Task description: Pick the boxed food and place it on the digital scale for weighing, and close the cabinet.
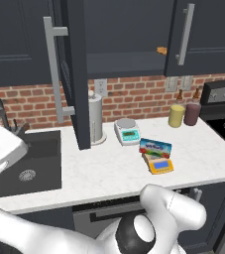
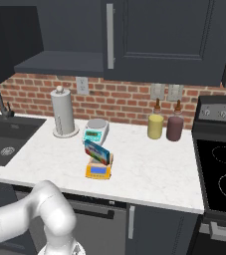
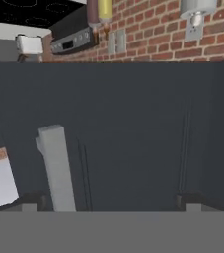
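There are two scales: one orange-yellow digital scale (image 1: 160,165) and one white-and-teal scale (image 1: 127,131). One blue boxed food (image 1: 155,147). One paper towel roll (image 1: 95,118). Two bottles (image 1: 177,114). One sink (image 1: 32,166).

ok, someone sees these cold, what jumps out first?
The upper cabinet's door hangs wide open over the counter, edge-on left of the paper towel roll. The blue boxed food already sits tilted on the orange digital scale mid-counter, just in front of a white-and-teal scale. In the hand view the open gripper faces the dark door panel beside its silver bar handle.
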You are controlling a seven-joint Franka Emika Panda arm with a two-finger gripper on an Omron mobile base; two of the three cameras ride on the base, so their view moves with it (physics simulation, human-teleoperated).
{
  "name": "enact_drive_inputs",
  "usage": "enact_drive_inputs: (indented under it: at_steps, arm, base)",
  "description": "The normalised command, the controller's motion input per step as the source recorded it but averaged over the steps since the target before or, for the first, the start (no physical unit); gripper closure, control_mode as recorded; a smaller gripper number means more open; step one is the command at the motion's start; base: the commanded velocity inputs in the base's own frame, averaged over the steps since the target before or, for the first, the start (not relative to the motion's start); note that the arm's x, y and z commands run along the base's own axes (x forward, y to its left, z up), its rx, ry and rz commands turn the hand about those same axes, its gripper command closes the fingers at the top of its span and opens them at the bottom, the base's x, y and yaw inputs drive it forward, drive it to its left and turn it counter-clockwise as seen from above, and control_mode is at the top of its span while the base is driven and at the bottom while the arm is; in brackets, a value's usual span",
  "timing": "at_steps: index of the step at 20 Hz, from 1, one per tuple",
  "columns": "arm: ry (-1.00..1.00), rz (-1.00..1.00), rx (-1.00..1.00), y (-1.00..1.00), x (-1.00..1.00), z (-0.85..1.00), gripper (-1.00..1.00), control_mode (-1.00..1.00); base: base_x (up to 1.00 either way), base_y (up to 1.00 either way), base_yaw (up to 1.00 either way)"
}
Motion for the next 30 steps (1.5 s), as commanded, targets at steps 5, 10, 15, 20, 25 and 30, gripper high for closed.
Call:
enact_drive_inputs:
  at_steps: [5, 10, 15, 20, 25, 30]
  arm:
    - [0.00, 0.06, 0.00, -0.47, 0.48, 0.13, -1.00, -1.00]
    - [0.00, 0.06, 0.00, -0.53, 0.56, 0.06, -1.00, -1.00]
    - [0.00, 0.07, 0.05, -0.78, 0.65, 0.07, -1.00, -1.00]
    - [0.00, 0.08, 0.10, -0.98, 0.65, 0.07, -1.00, -1.00]
    - [0.00, 0.07, 0.14, -1.00, 0.72, 0.12, -1.00, -1.00]
    - [0.00, 0.07, 0.16, -1.00, 0.86, 0.14, -1.00, -1.00]
  base:
    - [0.00, 0.00, 0.00]
    - [0.00, 0.00, 0.00]
    - [0.00, 0.00, 0.00]
    - [0.00, 0.00, 0.00]
    - [0.00, 0.00, 0.00]
    - [0.00, 0.00, 0.00]
